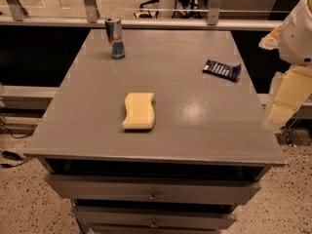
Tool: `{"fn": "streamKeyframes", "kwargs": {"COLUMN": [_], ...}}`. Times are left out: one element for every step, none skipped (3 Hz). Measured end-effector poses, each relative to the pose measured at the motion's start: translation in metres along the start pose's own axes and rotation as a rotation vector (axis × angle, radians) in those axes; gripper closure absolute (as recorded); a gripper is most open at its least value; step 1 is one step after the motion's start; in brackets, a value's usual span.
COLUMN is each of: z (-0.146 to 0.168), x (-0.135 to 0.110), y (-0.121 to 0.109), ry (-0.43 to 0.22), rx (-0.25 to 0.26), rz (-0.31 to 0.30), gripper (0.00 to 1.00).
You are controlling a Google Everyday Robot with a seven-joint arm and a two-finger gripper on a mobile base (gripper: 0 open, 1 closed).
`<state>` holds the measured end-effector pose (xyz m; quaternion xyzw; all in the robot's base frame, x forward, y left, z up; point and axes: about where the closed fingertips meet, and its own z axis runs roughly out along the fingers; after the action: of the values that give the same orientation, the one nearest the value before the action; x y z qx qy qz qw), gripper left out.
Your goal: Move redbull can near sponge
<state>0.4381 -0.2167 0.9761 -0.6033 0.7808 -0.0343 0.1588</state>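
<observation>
The redbull can point(115, 37) stands upright at the far left corner of the grey table point(195, 130). The pale yellow sponge point(139, 110) lies flat near the table's middle, well in front of the can and apart from it. My gripper point(285, 99) hangs at the right edge of the view, beyond the table's right side, far from both the can and the sponge. It holds nothing that I can see.
A flat dark-blue snack packet point(222, 69) lies near the table's right edge. The table has drawers point(153, 194) below its front edge. A railing point(146, 21) runs behind the table. Speckled floor surrounds it.
</observation>
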Motion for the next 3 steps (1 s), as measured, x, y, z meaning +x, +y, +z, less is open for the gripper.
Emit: {"fn": "streamKeyframes", "kwargs": {"z": [0.000,0.008,0.030], "x": [0.000,-0.005,-0.025], "y": [0.000,-0.010,-0.036], "ry": [0.000,-0.039,-0.118], "rx": [0.000,0.003,0.005], "rz": [0.000,0.010,0.012], "gripper": [0.00,0.00,0.00]}}
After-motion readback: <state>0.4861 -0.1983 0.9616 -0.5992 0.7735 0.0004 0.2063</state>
